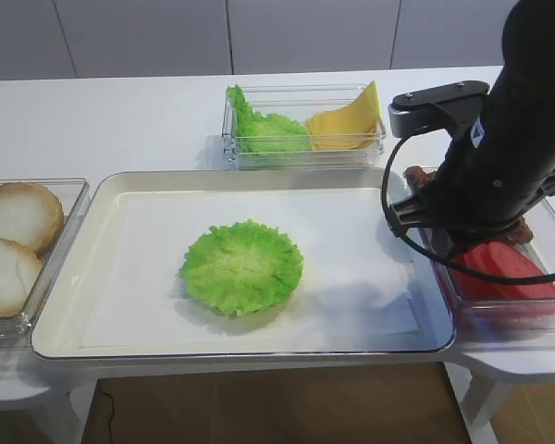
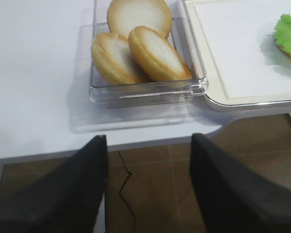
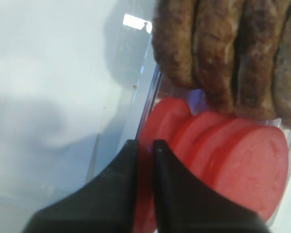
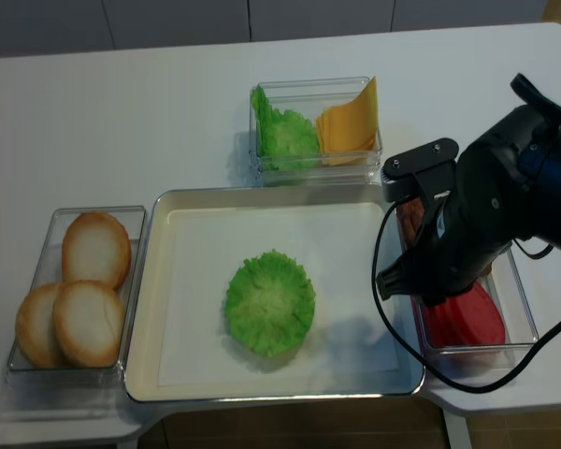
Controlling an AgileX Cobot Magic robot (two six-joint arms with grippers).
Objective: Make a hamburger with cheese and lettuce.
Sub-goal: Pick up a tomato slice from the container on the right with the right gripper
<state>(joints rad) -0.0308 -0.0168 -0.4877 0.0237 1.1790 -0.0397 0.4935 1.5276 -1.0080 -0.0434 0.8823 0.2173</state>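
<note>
Right fingers (image 3: 144,145) nearly closed, pinching the edge of a red slice (image 3: 160,126), beside the tray (image 1: 102,199). Left fingers (image 2: 148,141) gape wide, empty. Lettuce (image 1: 242,266) lies mid-tray.

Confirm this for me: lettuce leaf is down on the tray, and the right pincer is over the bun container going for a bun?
Not quite. The lettuce leaf is on the tray, but the right pincer is over the container of red slices and brown patties, its tips nearly closed at a red slice's edge, as the right wrist view shows. The buns sit untouched by the left pincer.
</note>
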